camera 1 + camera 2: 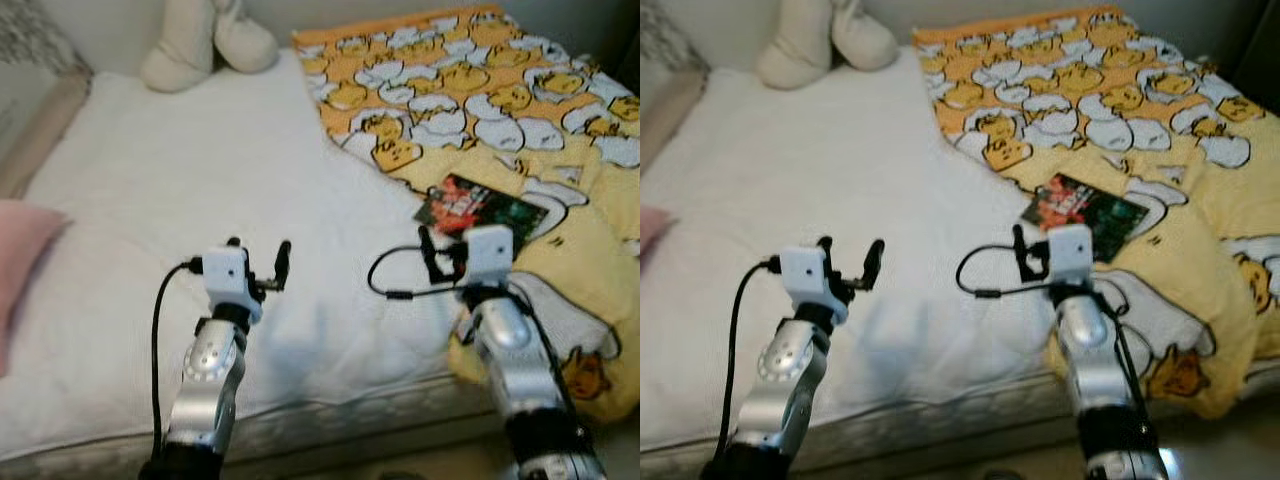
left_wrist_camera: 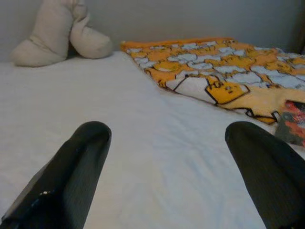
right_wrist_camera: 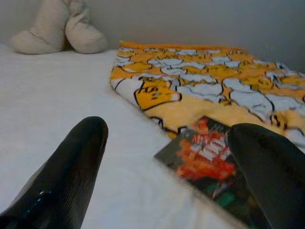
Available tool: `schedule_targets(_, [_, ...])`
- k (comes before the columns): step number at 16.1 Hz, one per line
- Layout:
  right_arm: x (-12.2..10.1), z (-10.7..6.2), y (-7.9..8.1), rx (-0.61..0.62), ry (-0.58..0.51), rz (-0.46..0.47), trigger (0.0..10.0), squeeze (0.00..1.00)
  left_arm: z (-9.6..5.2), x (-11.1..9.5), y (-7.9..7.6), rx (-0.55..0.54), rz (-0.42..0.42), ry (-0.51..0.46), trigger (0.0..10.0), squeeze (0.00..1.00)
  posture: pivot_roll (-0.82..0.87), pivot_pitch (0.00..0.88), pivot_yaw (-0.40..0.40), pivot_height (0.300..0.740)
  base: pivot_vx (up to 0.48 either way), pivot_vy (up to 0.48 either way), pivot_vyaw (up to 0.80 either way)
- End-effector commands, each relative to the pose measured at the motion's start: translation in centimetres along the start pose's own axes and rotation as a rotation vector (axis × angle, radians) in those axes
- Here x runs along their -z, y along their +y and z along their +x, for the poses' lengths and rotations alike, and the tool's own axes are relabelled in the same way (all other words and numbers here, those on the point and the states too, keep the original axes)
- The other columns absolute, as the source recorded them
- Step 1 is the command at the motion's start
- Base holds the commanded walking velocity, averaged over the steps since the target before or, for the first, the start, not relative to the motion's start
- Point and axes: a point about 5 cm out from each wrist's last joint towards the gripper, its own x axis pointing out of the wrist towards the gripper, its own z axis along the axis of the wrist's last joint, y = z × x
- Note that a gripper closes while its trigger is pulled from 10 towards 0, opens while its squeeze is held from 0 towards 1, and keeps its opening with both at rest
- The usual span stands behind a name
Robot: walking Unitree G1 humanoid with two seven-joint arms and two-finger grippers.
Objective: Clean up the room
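A white bed filled the scene, with a yellow duck-patterned blanket spread over its right side and a cream plush toy at the far edge. A dark book with a red and green cover lay on the blanket's left edge. The right gripper hovered just short of the book, its fingers spread wide with the book's cover between and just beyond them. The left gripper hung over bare sheet well left of the book, fingers likewise parted.
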Motion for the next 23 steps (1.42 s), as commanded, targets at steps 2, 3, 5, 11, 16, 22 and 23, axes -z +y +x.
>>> schedule_targets(2, [-0.1, 0.2, 0.4, -0.015, -0.01, 0.017, 10.0, 0.0, -0.4, 0.3, 1.4, -0.086, -0.026, 0.017, 10.0, 0.0, -0.16, 0.0, 0.123, 0.74, 0.124, -0.208, 0.0])
schedule_targets(3, [0.4, -0.3, 0.1, -0.013, 0.0, 0.024, 10.0, 0.0, -1.0, 0.8, 2.8, -0.129, -0.022, 0.034, 10.0, 0.0, -0.16, 0.0, 0.121, 0.74, 0.247, 0.0, 0.0])
schedule_targets(5, [0.8, -1.1, -0.1, -0.02, -0.006, 0.04, 10.0, 0.0, -1.5, 0.7, 3.5, -0.127, 0.006, 0.026, 10.0, 0.0, -0.16, 0.0, 0.121, 0.74, 0.3, 0.0, 0.0])
schedule_targets(11, [1.4, -0.5, -0.1, -0.015, 0.03, 0.071, 10.0, 0.0, -0.1, -0.4, 2.1, -0.062, 0.032, -0.013, 10.0, 0.0, -0.15, 0.0, 0.128, 0.74, 0.412, -0.082, 0.0])
schedule_targets(16, [0.8, 0.1, -0.2, -0.029, 0.018, 0.067, 10.0, 0.0, -0.4, -0.4, 1.4, -0.028, 0.041, -0.02, 10.0, 0.0, -0.16, 0.0, 0.131, 0.74, 0.385, -0.049, 0.0])
schedule_targets(22, [1.0, 0.1, 0.1, -0.038, 0.025, 0.072, 10.0, 0.0, -0.5, -0.2, 1.6, -0.052, 0.053, -0.007, 10.0, 0.0, -0.15, 0.0, 0.131, 0.74, 0.0, 0.0, 0.0])
schedule_targets(23, [1.0, 0.1, 0.1, -0.039, 0.026, 0.072, 10.0, 0.0, -0.5, -0.2, 1.6, -0.055, 0.054, -0.007, 10.0, 0.0, -0.15, 0.0, 0.13, 0.74, 0.0, 0.0, 0.0])
